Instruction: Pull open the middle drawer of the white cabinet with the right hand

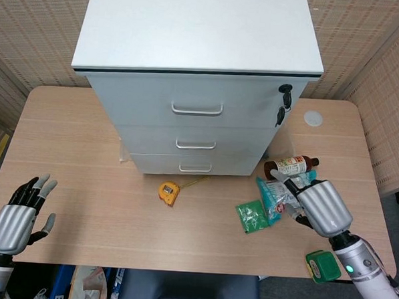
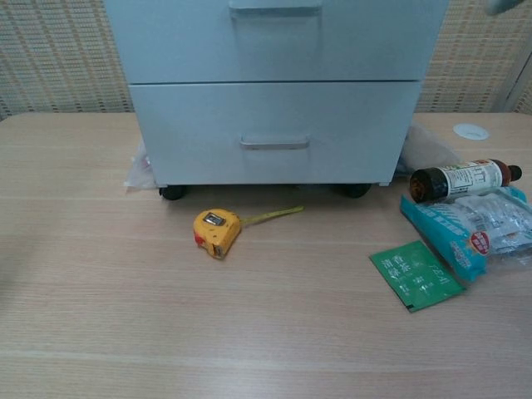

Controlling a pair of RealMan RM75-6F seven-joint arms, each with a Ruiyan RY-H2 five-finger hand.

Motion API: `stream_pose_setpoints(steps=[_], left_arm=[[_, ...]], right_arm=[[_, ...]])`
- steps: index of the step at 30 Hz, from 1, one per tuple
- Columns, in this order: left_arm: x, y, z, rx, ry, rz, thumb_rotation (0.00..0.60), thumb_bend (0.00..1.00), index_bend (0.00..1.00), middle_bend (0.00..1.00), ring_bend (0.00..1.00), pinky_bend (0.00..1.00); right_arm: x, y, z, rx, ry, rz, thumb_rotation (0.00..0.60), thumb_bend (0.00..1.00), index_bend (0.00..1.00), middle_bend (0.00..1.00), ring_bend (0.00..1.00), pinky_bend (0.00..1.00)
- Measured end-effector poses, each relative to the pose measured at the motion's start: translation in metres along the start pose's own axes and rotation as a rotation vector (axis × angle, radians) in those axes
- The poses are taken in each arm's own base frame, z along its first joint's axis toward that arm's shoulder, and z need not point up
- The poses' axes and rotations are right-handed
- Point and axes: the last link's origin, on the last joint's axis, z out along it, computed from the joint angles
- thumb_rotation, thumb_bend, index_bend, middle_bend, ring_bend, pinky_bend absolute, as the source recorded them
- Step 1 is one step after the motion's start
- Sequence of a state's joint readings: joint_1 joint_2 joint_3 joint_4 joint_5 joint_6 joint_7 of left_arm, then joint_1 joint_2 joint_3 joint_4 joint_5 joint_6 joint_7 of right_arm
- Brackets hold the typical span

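In the head view, the right hand (image 1: pixel 320 206) is seen raised over the blue packet (image 1: pixel 282 194), fingers apart, nothing held; the bottle (image 1: pixel 290 167) could be knocked on the way in. The middle drawer (image 1: pixel 193 141) is shut, its handle (image 1: pixel 195 145) lying crosswise, facing the robot. The left hand (image 1: pixel 15 223) is spread, idle.

In the chest view, the middle handle (image 2: pixel 275 7) is clipped at the top edge; the lower handle (image 2: pixel 274 144) could be mistaken for it.

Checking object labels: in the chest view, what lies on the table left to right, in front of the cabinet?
Yellow tape measure → green packet → brown bottle, with the blue-edged snack bag below it, overlapping in position.
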State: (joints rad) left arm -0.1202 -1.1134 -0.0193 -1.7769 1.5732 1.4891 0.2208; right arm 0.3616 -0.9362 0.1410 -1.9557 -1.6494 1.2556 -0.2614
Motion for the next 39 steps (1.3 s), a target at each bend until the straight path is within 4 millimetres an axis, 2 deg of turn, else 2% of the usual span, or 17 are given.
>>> stream_pose_setpoints(steps=[7, 16, 28, 39], left_arm=[[0.002, -0.003, -0.004, 0.009, 0.003, 0.002, 0.600, 0.44, 0.10, 0.00, 0.06, 0.13], [0.002, -0.002, -0.002, 0.003, -0.004, 0.007, 0.600, 0.44, 0.10, 0.00, 0.06, 0.13], [-0.001, -0.002, 0.000, 0.005, -0.017, 0.011, 0.600, 0.44, 0.10, 0.00, 0.06, 0.13], [-0.002, -0.004, 0.000, 0.012, -0.017, 0.009, 0.600, 0.44, 0.10, 0.00, 0.06, 0.13]], right_arm=[[0.016, -0.029, 0.053, 0.080, -0.022, -0.016, 0.600, 0.30, 0.17, 0.94, 0.98, 0.83], [0.023, -0.053, 0.096, 0.106, -0.070, -0.026, 0.600, 0.30, 0.17, 0.94, 0.98, 0.83], [0.019, -0.074, 0.130, 0.117, -0.132, -0.029, 0.600, 0.39, 0.17, 0.94, 0.98, 0.83], [0.022, -0.078, 0.139, 0.120, -0.102, -0.028, 0.600, 0.39, 0.17, 0.94, 0.98, 0.83]])
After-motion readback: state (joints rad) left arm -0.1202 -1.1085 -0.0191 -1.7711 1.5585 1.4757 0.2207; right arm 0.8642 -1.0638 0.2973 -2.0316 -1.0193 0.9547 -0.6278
